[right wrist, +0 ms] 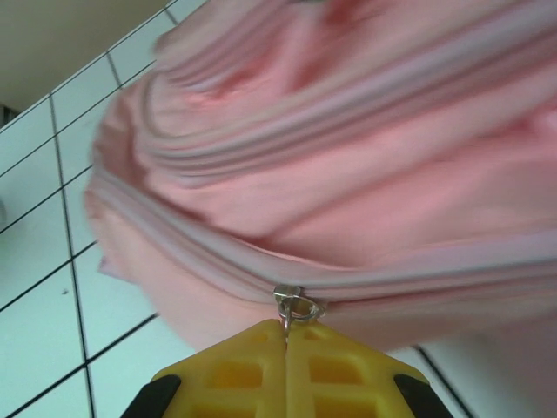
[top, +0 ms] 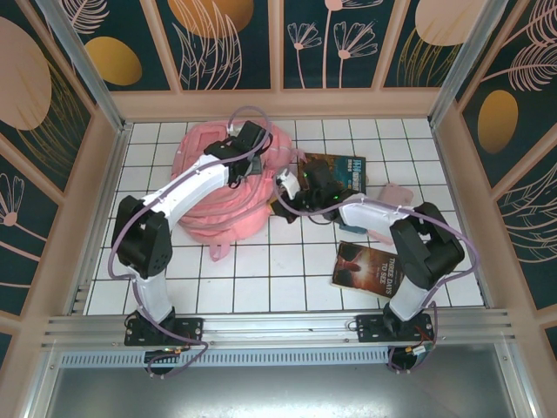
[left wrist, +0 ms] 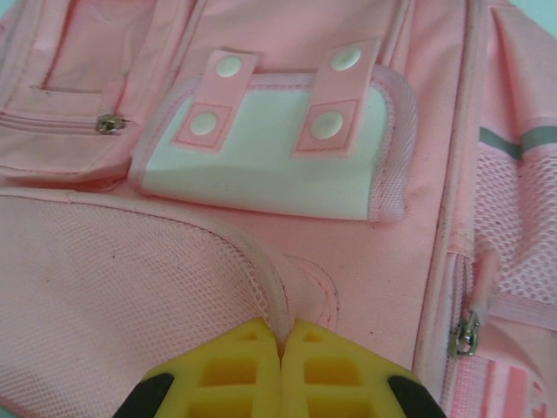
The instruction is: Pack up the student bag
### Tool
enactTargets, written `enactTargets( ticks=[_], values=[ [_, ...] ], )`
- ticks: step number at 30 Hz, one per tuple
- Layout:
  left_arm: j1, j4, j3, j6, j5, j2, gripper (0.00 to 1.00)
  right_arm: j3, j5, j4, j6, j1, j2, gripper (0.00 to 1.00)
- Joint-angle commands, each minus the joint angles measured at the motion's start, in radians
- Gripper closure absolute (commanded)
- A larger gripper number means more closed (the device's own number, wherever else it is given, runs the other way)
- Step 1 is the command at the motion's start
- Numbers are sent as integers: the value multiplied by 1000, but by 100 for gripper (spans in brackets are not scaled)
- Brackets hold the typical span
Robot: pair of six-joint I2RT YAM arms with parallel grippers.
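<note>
White square tiles with dark grout formed the table (top: 261,279). It was enclosed on three sides by wall panels (top: 226,43) of dark teal, painted with pale plant outlines and orange and peach discs and set in peach-coloured frames. An aluminium rail (top: 278,326) ran along the near edge, with both arm bases mounted on it. The student bag (top: 239,209) lay on the far-left part of the tiles, close to the back wall, with a pink strap loop protruding on its near side. A dark teal book (top: 341,167) lay just right of the bag at the far centre. A dark brown book (top: 365,268) lay nearer the rail on the right, its right edge overlapped by the right arm. A small pale pink item (top: 398,192) showed beside that arm, too hidden to identify.

Left wrist view: the left gripper (left wrist: 280,335) had its yellow fingers pressed together on a raised pink seam of the bag, where the edge of a mesh pocket (left wrist: 113,287) curved down between the tips. Beyond it lay a white flap (left wrist: 261,165) crossed by two pink snap tabs. A grey stripe (left wrist: 522,141) crossed a side mesh panel at the right.

Right wrist view: the right gripper (right wrist: 285,335) was clamped on the metal zip pull (right wrist: 296,306) of a zip running along the bag's side. White tile showed below and to the left of the bag, whose fabric appeared blurred.
</note>
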Motion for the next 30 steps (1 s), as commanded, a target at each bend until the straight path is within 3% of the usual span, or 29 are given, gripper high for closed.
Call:
enactTargets(
  ticks=[1, 4, 7, 10, 13, 16, 24, 28, 30],
  values=[
    [17, 192, 81, -43, 21, 31, 100, -3, -11, 29, 18, 101, -12, 100],
    [23, 217, 84, -50, 73, 52, 100, -10, 3, 71, 55, 145, -14, 100],
    [29, 225, 67, -34, 87, 39, 100, -92, 48, 179, 178, 74, -80, 78],
    [34, 241, 21, -9, 122, 1, 100, -181, 24, 279, 350, -67, -169, 59],
    [35, 264, -27, 23, 154, -38, 100, -175, 67, 223, 489, -154, -199, 45],
    [36, 297, -78, 40, 166, -72, 100, -88, 18, 129, 626, -189, -136, 44],
    [35, 332, -115, 55, 170, -111, 100, 70, -123, 174, 1047, -203, 67, 41],
    [35, 343, -124, 56, 173, -121, 100, 153, -103, 77, 1112, -186, 140, 42],
    [36, 345, -125, 57, 173, -123, 100, 151, -113, 115, 1143, -183, 164, 43]
  ],
)
